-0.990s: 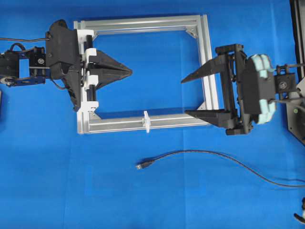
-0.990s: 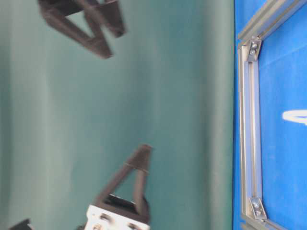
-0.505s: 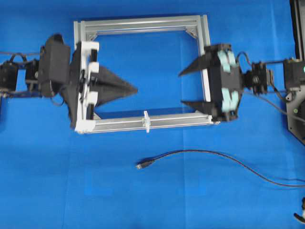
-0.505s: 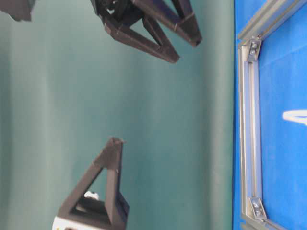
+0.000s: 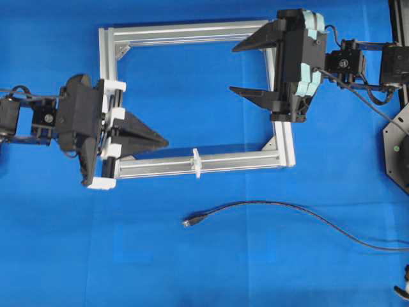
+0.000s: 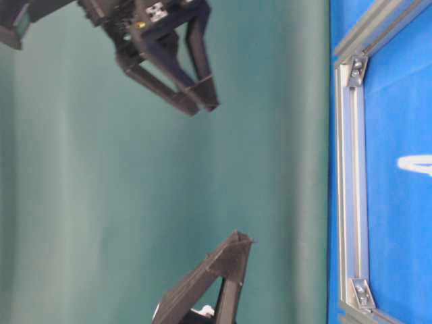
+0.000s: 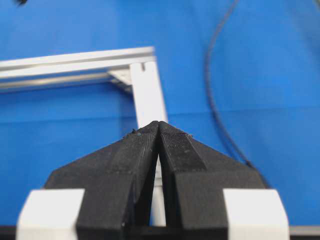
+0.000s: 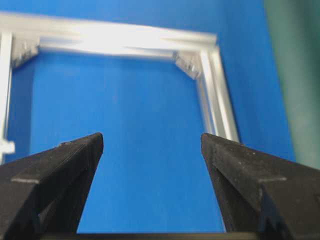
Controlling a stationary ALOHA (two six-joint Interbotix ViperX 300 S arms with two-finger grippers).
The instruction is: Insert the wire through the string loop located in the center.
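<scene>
The wire [image 5: 287, 208] lies in a loose curve on the blue mat in front of the silver frame [image 5: 192, 32], its plug [image 5: 193, 221] pointing left. The string loop [image 5: 197, 162] sticks across the frame's front bar; it also shows as a whitish piece [image 8: 6, 146] at the left edge of the right wrist view. My left gripper [image 5: 165, 141] is shut and empty, its tip just inside the frame's front left corner. My right gripper [image 5: 233, 69] hovers open and empty over the frame's back right corner. Both are well clear of the wire.
A black base [image 5: 397, 144] stands at the right edge of the mat. The left wrist view shows a frame bar [image 7: 150, 95] ahead and the wire [image 7: 212, 85] to its right. A green backdrop [image 6: 101, 202] fills the table-level view behind both grippers.
My right gripper has moved from the frame's front right corner to its back right corner, staying open. The left gripper slid toward the front, still shut. The wire has not moved.
</scene>
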